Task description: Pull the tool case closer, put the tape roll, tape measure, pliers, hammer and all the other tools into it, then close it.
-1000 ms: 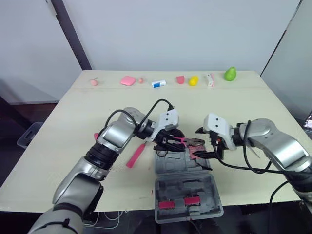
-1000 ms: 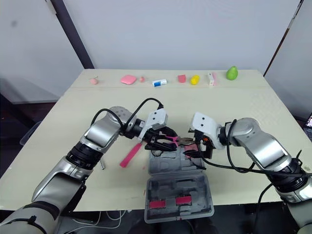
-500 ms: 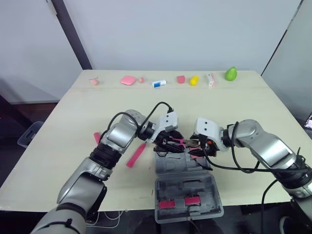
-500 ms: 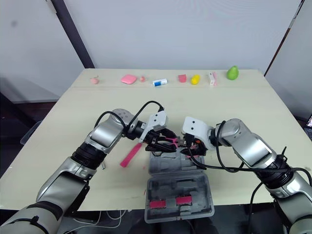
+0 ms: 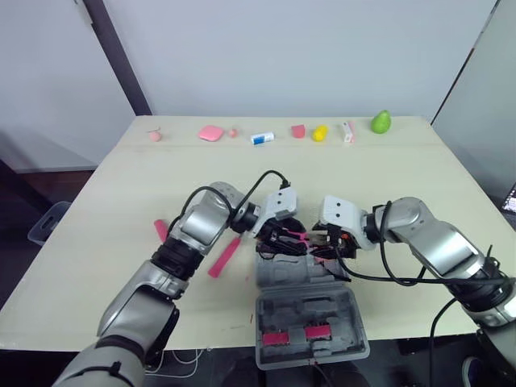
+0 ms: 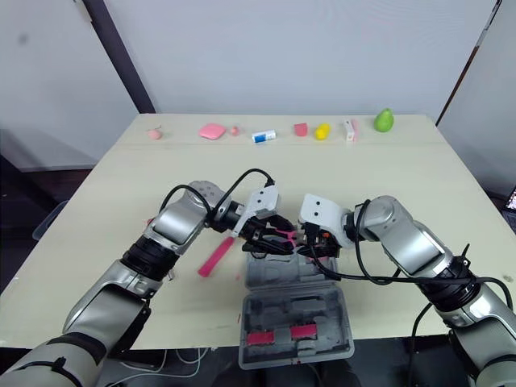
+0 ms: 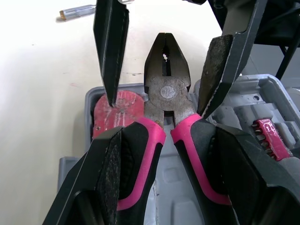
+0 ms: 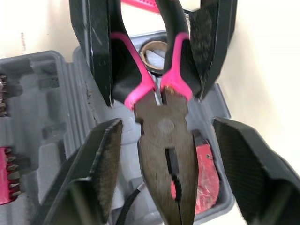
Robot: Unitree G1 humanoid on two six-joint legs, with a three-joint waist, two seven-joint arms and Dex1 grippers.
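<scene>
Change over last second:
- right tool (image 5: 332, 243) has swung in from right edge side
- its fingers now spread either side of pliers (image 7: 167, 92) head, not clamped

Left tool (image 5: 282, 239) clamped on pink pliers handles, pliers held just above open tool case (image 5: 310, 310) near front edge of worktop (image 5: 97, 242).

Reads as handover or guided seating; pliers not yet in slot.

Tape roll (image 8: 154, 48) and likely tape measure (image 7: 118, 112) already in case beneath.

Long pink item (image 5: 224, 256) on worktop just left of case, unpacked.

Row of small objects (image 5: 262, 139) along far edge, well apart.

Obstacle: both tools crowded over case, contact risk.
</scene>
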